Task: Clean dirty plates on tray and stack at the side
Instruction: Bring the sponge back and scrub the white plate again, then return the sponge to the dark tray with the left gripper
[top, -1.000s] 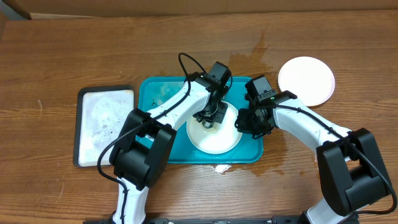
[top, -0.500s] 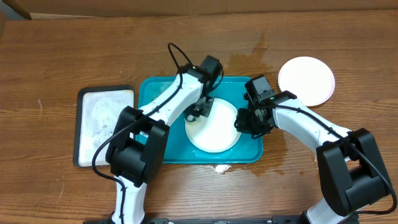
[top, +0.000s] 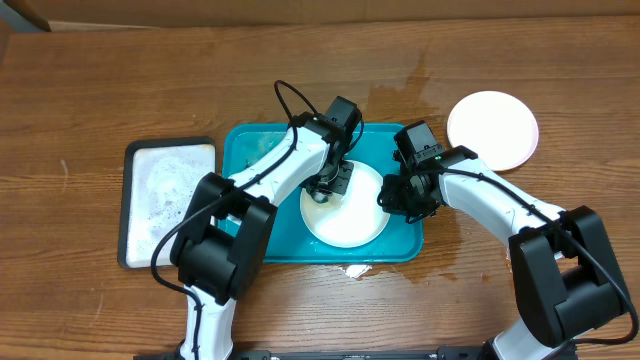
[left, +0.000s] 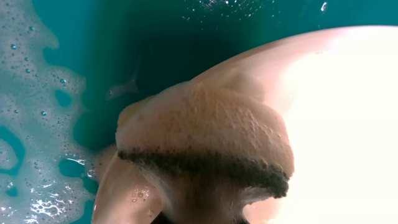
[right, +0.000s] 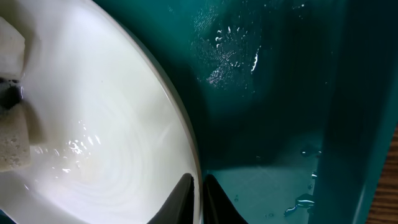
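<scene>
Pale plate (top: 350, 218) in teal tray (top: 248, 152), right half. Left arm stretched over tray, left gripper (top: 330, 186) clamped on soapy sponge (left: 205, 134) at plate's upper-left edge. Right arm bent inward, right gripper (right: 198, 186) pinching plate's right rim.

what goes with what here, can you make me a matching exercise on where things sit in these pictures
Things:
1. teal-blue rectangular plastic tray
2. black-rimmed white rectangular tray
3. tan porous sponge
4. right gripper

Places:
a. furthest left in the overhead view, holding no plate
b. closed on the round white plate at its rim
c. in the middle, holding foamy water
d. on the plate, under the left gripper

Pairs: 1-c, 2-a, 3-d, 4-b
</scene>
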